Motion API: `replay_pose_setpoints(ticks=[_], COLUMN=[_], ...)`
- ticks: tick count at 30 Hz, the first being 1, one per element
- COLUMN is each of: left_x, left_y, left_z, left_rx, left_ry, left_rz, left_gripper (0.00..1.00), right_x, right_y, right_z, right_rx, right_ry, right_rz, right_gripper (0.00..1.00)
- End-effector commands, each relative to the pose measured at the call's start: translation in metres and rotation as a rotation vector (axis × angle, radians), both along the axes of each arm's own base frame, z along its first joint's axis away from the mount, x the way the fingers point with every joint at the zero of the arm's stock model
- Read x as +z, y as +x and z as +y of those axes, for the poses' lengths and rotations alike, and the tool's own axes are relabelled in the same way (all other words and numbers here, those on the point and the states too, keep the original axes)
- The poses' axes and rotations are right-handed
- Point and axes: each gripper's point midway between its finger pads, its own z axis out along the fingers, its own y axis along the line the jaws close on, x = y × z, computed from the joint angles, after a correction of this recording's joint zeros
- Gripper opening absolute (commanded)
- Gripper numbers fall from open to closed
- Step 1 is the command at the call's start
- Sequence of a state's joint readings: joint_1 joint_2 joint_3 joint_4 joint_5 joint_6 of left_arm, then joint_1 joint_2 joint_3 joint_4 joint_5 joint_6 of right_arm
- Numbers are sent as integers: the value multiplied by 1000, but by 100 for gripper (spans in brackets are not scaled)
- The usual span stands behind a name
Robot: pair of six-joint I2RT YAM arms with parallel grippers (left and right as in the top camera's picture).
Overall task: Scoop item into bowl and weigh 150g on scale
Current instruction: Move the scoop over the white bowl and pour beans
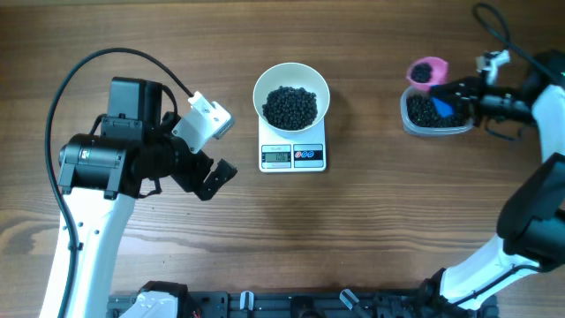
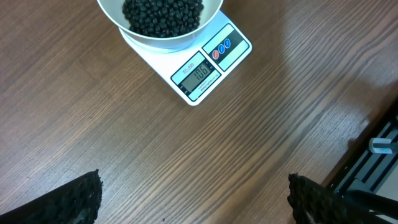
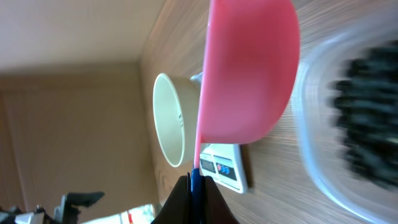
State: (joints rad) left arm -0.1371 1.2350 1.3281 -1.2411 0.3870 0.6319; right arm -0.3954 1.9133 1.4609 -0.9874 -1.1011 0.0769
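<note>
The right gripper (image 3: 194, 186) has its fingers pressed together on the thin handle of a round pink plastic scoop (image 3: 249, 68). From overhead the scoop carries small round black bead-like pieces (image 1: 429, 72) and sits at the far left corner of a clear rounded plastic tub (image 1: 406, 119) with more of them inside. The round white bowl (image 1: 257, 95), heaped with the same black pieces, stands on the small white square kitchen scale (image 1: 293, 155), well apart to the scoop's left with open tabletop between. The left gripper (image 2: 193, 208) hovers with fingers spread wide above the table, near the scale's front left, touching nothing. Everything rests on a brown wood-grain table (image 1: 353, 230); a beige wall shows beyond it in the right wrist view.
</note>
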Motion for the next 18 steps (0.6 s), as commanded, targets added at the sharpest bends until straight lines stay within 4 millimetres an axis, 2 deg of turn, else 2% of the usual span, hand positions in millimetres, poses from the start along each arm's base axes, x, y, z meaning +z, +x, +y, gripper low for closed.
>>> replay_pose_setpoints(ticks=[1, 8, 11, 15, 18], left_x=[1, 1, 1, 1, 1], left_y=[-1, -1, -1, -1, -1], left_z=[1, 1, 1, 1, 1], left_rx=[-12, -11, -11, -11, -11], left_ry=[5, 5, 5, 5, 5], left_rz=[-12, -12, -12, -12, -12], left_gripper=[100, 100, 100, 100, 100], right_x=[22, 40, 31, 12, 14], right_y=[3, 14, 9, 0, -3], right_z=[42, 147, 184, 223, 234], right_rx=[70, 270, 334, 398, 404], right_ry=[52, 41, -36, -219, -383], right_rz=[-28, -153, -173, -222, -308], right_gripper=[4, 4, 4, 4, 4])
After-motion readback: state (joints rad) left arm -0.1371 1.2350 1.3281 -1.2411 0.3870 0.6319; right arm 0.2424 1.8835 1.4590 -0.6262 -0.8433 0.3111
